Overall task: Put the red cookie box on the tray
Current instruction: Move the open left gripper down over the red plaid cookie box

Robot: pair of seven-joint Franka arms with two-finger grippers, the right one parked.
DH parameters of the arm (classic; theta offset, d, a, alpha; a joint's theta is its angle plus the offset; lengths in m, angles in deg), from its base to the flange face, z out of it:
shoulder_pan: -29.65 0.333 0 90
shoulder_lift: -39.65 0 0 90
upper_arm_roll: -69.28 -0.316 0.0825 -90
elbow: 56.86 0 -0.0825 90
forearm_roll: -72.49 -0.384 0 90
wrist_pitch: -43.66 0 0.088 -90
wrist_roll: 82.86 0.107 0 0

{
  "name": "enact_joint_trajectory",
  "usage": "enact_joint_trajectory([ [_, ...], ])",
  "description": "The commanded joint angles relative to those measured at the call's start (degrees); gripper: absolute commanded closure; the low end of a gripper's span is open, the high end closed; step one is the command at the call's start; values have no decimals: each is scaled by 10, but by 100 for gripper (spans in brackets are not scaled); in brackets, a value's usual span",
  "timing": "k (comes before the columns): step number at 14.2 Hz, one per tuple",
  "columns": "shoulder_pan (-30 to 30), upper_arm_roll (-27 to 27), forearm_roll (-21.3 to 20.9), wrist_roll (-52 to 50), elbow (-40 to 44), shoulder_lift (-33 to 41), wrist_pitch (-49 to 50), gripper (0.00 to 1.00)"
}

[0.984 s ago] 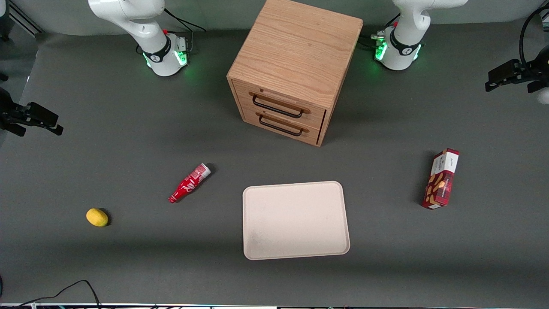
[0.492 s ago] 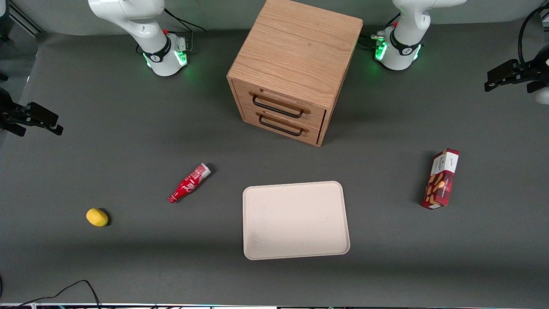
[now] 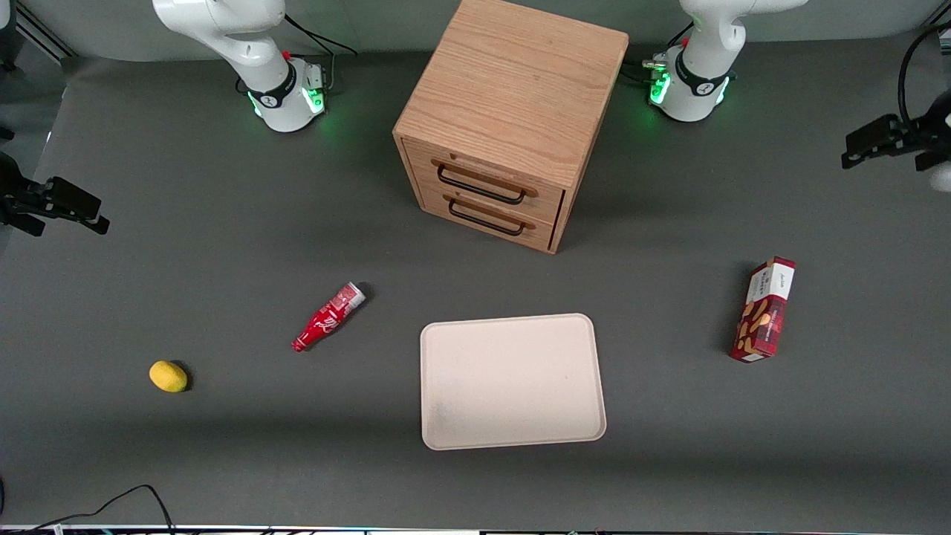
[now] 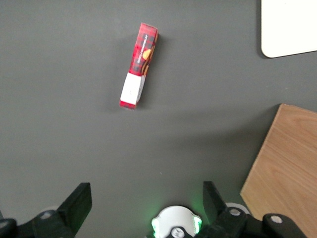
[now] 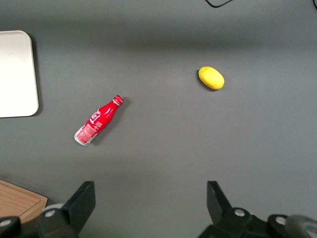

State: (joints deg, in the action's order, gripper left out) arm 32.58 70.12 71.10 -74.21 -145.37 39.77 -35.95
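Toward the parked arm's end of the table (image 3: 223,223), a yellow lemon (image 3: 168,376), on its own.

Next along, a red bottle (image 3: 328,317) on its side, cap end nearer the front camera, base end farther off and slanted toward the cabinet. Near the tray but not touching it.

In the middle, the tray (image 3: 594,371): flat, pale beige, nothing on it. Only one rounded corner of it in the left wrist view (image 4: 290,27).

Farther from the front camera than the tray, a wooden cabinet (image 3: 513,96) with two drawers, both shut, black handles facing the camera.

Toward the working arm's end, the box (image 3: 763,310), down on the table and well apart from the tray, with bare grey mat between them. Long axis running roughly toward and away from the front camera, slightly askew. White end panel pointing away from that camera, toward the arm bases; dark-red plaid end nearest the camera. Cookie pictures showing along the upper face. Seen from the left wrist (image 4: 139,65), same lie: white end toward the gripper, red end away from it.

Last, at the working arm's edge of the table, the gripper (image 3: 865,141), high above the mat, farther from the front camera than the box and not over it. Fingers (image 4: 77,203) spread wide apart, nothing between them, nothing touched.
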Motion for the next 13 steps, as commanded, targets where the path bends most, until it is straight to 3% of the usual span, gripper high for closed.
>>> enact_joint_trajectory([
  [1, 17, -7, -6, 105, 0, -70, -42, 0],
  [5, 16, -26, 2, 204, -38, -144, -135, 0],
  [10, 15, -26, 5, 211, -170, -162, -322, 0],
  [13, 14, -26, 5, 221, -199, -189, -387, 0],
])
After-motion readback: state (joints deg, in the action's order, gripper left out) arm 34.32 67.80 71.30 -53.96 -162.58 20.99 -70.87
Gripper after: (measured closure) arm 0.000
